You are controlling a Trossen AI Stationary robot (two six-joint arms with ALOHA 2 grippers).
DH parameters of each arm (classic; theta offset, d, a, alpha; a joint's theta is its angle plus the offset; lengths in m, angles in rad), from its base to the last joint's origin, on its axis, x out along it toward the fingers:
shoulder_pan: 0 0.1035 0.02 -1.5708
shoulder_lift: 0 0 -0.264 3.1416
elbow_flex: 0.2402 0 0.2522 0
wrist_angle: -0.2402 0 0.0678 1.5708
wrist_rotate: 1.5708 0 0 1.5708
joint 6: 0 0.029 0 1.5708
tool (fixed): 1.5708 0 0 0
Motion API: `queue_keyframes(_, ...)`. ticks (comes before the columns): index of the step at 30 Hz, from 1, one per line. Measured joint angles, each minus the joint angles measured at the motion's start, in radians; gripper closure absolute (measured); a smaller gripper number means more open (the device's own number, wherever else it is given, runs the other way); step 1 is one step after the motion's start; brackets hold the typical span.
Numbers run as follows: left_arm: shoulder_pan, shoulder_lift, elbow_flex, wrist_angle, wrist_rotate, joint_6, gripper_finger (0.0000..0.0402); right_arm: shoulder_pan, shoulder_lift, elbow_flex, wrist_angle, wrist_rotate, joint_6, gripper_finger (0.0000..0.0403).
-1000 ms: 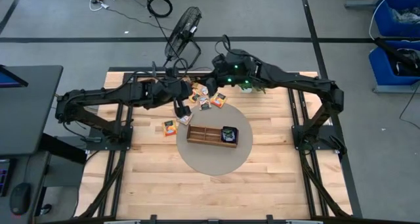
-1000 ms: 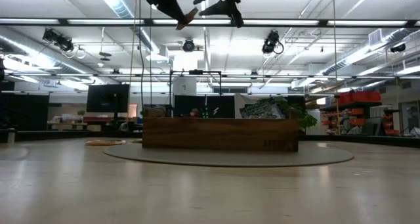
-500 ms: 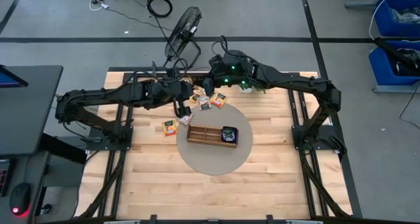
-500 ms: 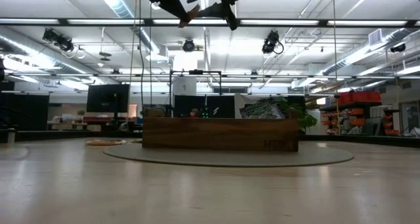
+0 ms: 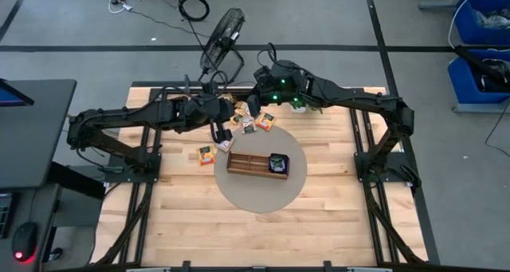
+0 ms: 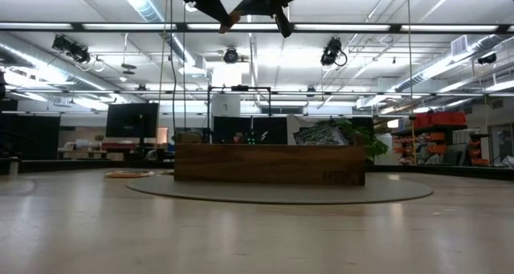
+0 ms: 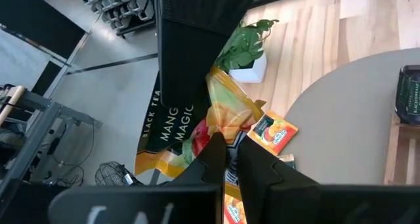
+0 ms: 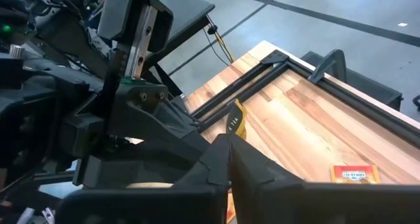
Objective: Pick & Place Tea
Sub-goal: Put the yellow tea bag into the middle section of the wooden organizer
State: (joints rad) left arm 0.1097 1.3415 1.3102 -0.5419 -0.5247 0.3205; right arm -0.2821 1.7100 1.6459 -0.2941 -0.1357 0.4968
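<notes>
Clearly, both arms meet above the far edge of the worktop, over the scatter of tea packets that lie beside the round mat. The left gripper has its jaws pressed on a large yellow-and-black tea pouch, holding it up in the air; the low view shows an orange tip hanging from the dark fingers near the top of the picture. The right gripper has its jaws pressed together too, right by the same pouch (whether they actually pinch its edge cannot be told; only a thin yellow corner shows past them).

More tea lies loose: one orange packet on the bare wood left of the mat, and a dark packet already in the right-hand compartment of the wooden tray, whose other compartments look empty.

The risk from here is in the shared hold. If both grippers pull apart on the pouch, it could tear suddenly and spill, or slip from one pair of jaws and drop among the packets below. The two wrists also sit very near each other, so a careless move might knock them together. A small potted plant stands close by and could be tipped.
</notes>
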Motion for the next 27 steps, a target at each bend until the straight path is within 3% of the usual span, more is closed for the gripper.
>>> queue_keyframes(10,0.0,0.0,0.0,0.0,-0.002,-0.003,0.0368,0.002,0.0,-0.001,0.003,0.015,-0.017,0.0401)
queue_keyframes(27,0.0,0.0,0.0,-0.003,-0.002,-0.106,0.0269,-0.029,-0.041,-0.002,0.002,0.091,-0.076,0.0403)
